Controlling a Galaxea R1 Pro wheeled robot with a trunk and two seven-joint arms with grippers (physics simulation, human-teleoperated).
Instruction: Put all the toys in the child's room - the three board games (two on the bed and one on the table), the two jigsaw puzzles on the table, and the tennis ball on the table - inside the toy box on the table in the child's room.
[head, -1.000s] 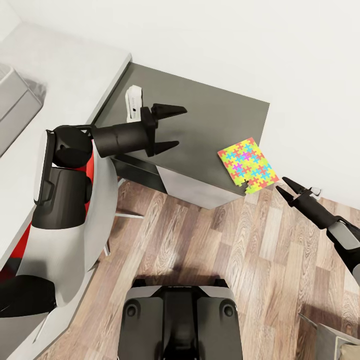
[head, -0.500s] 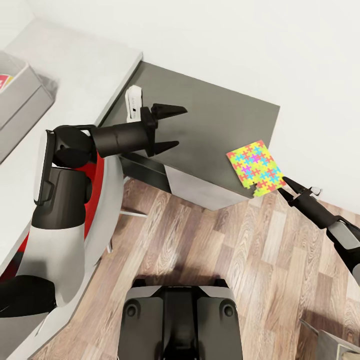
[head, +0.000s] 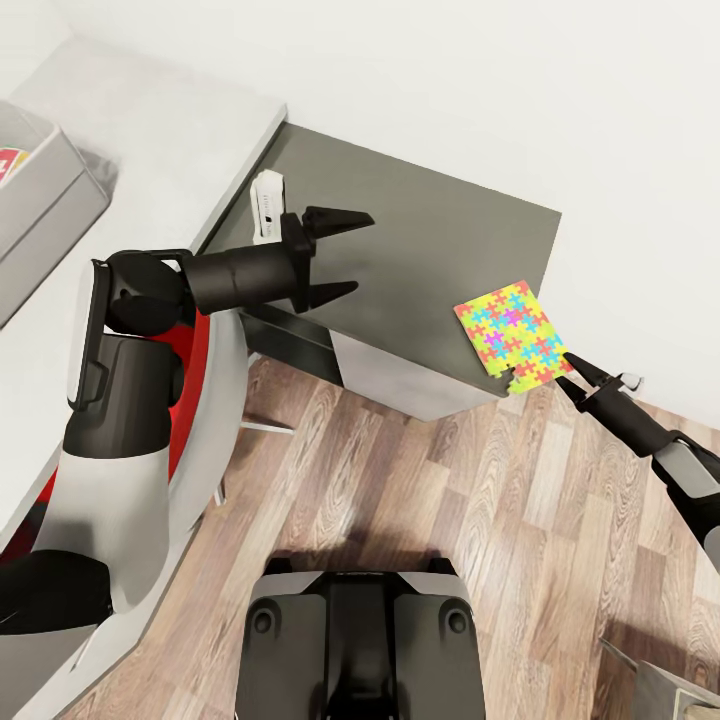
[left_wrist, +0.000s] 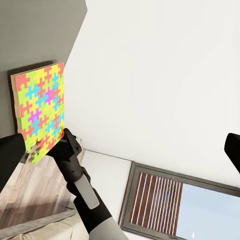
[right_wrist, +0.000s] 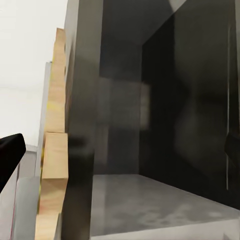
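One jigsaw puzzle (head: 510, 333) lies flat on the front right corner of the table's dark-grey section (head: 420, 230), slightly over the edge. My right gripper (head: 562, 368) is open, its tips at the puzzle's near right corner. In the right wrist view I see the puzzle (right_wrist: 55, 150) edge-on beside the dark table side. The left wrist view shows the puzzle (left_wrist: 40, 112) with the right gripper (left_wrist: 65, 135) against it. My left gripper (head: 345, 255) hangs open and empty over the dark section. The toy box (head: 45, 205) stands on the pale table top (head: 170, 130) at far left, something red showing inside it.
A small white device (head: 265, 205) is fixed to the left gripper. White wall runs behind the table. Wood-plank floor (head: 420, 500) lies in front. A grey-beige furniture corner (head: 665, 690) shows at lower right. A window (left_wrist: 190, 205) appears in the left wrist view.
The whole view shifted as the robot moved a little a second ago. The right gripper's tips have closed in on the puzzle's corner. The last half second shows almost no change.
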